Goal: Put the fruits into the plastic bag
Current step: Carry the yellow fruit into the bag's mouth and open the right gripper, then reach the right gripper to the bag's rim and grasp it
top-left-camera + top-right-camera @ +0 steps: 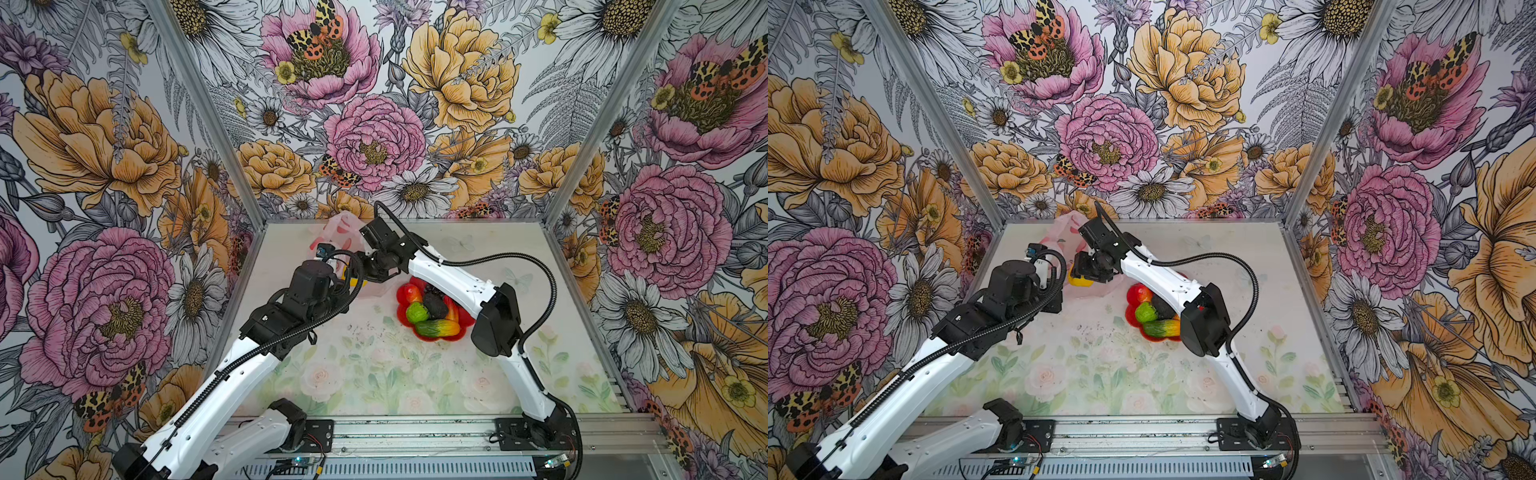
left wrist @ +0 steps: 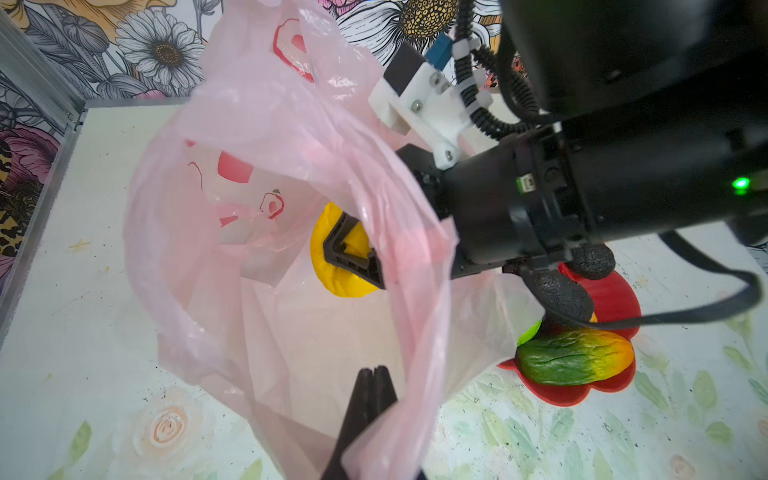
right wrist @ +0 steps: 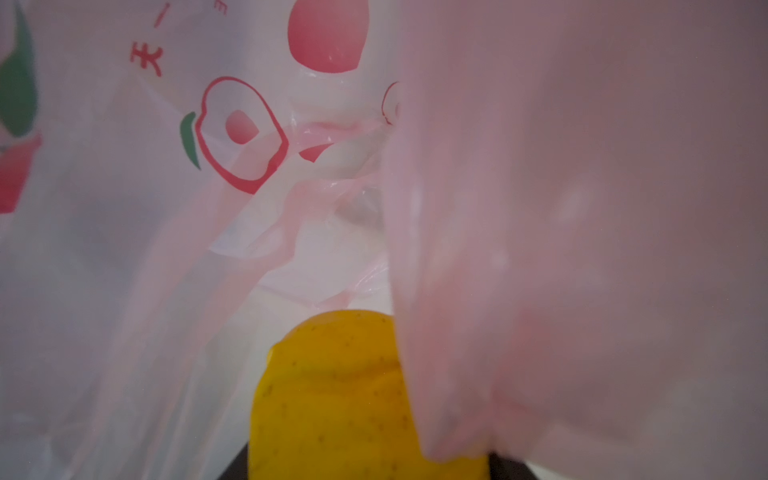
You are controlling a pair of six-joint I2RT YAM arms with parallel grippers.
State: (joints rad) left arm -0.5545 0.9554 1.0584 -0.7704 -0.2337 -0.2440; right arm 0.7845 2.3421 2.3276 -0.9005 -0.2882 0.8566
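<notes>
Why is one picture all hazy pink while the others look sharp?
Right wrist view: the plastic bag hangs right before the lens, blurred, and the yellow fruit is soft. Left wrist view: crisp, sheen on the bag. Both top views: evenly lit.

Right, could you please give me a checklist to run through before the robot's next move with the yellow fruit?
1. Left gripper shut on the rim of the translucent pink plastic bag: ok.
2. Bag mouth held open: ok.
3. Yellow toy fruit inside the bag, between the fingers of the right gripper: ok.
4. Fruit resting on the bag's floor, safe to release: cannot tell.
5. Bag film clear of the right gripper for pulling out: not ok, it drapes across it.
6. Green-orange mango waiting on the red flower-shaped plate: ok.
</notes>
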